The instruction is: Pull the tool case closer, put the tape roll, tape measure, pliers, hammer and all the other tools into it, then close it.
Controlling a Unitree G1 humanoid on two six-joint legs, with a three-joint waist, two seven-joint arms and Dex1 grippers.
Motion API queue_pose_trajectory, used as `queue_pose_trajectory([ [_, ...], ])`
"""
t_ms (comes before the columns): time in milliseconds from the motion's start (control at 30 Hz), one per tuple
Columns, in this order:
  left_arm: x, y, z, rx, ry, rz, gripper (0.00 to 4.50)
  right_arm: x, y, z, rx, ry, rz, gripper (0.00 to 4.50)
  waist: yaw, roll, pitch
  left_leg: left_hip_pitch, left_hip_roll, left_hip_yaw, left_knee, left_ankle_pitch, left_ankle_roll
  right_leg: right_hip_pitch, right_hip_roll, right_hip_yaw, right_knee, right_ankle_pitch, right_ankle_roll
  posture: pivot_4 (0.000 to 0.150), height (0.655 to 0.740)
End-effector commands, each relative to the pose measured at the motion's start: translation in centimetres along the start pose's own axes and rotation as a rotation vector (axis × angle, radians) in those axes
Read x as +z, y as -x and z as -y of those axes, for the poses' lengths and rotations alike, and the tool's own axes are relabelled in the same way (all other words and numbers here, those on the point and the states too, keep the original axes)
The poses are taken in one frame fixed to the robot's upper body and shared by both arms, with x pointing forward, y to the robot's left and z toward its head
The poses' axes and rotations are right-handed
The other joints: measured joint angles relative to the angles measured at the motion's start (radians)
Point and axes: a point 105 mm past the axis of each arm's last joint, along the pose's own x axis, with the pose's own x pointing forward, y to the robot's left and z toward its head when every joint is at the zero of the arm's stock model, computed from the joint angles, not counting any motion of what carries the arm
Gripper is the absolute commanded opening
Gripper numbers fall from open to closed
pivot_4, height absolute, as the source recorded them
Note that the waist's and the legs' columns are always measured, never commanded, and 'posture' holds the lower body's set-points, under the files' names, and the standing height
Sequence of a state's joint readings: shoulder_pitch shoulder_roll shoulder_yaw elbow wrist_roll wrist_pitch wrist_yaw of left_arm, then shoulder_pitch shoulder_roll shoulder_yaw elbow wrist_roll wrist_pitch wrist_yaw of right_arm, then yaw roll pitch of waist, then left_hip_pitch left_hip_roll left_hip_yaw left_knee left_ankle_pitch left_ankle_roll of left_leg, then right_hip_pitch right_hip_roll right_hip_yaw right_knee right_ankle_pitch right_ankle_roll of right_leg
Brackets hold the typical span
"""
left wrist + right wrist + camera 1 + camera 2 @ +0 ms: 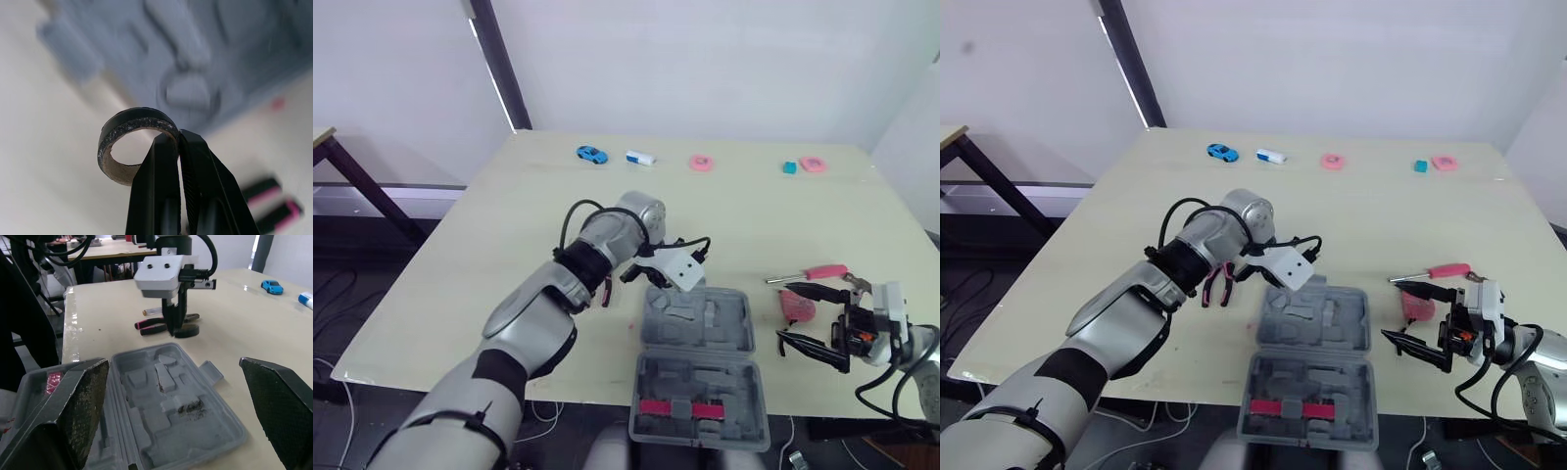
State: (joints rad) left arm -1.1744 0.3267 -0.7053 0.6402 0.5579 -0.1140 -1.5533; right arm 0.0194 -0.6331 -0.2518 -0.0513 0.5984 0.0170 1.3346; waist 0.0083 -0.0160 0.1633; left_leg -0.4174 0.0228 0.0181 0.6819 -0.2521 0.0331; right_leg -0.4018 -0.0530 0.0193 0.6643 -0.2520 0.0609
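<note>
— Where's the tool case (697, 367)?
— Open flat at the near edge of the table (509, 225), its two halves in line running away from the robot.
— The grippers?
— The right gripper (1389, 309) is spread wide just right of the case. The left gripper (179, 139) pinches the tape roll (132, 121) by its wall, off the case's far left corner.
— Smaller tools?
— The pliers (1217, 285) lie left of the case, handles toward the robot. The screwdriver (813, 273) lies crosswise, pink handle rightward.

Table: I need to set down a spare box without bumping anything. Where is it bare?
Bare: the broad middle of the beige table, between the far row with the blue toy car and the open grey plastic tool case. Crowded: right of the case, around the pink-handled screwdriver and right gripper.
</note>
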Motion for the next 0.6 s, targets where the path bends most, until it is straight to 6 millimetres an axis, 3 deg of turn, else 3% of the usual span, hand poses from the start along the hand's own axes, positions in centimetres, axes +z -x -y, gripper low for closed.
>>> queue_pose_trajectory([
  [33,1.4,0.1,0.6,-0.044,0.035,0.088,0.04,0.9,0.3,0.0,-0.029,0.032,0.02,4.5,-0.004,0.0,0.0,0.0,0.0,0.0,0.0,0.0,0.0,0.0,0.0,0.0,0.0,0.0,0.0,0.15,0.74],
  [233,1.6,-0.5,1.4,-0.071,0.175,0.203,0.04,1.3,0.6,-0.2,-0.021,0.022,0.004,4.5,-0.009,0.0,0.0,0.001,0.0,-0.002,0.0,0.0,0.0,0.0,0.0,0.001,0.001,0.0,0.0,0.15,0.74],
  [600,-0.5,-1.2,3.2,-0.091,0.347,0.254,0.04,1.7,0.7,-0.4,0.012,-0.011,-0.016,4.5,-0.014,0.0,0.0,0.001,0.0,-0.002,0.0,0.0,0.0,0.0,0.0,0.001,0.001,0.0,0.0,0.15,0.74],
])
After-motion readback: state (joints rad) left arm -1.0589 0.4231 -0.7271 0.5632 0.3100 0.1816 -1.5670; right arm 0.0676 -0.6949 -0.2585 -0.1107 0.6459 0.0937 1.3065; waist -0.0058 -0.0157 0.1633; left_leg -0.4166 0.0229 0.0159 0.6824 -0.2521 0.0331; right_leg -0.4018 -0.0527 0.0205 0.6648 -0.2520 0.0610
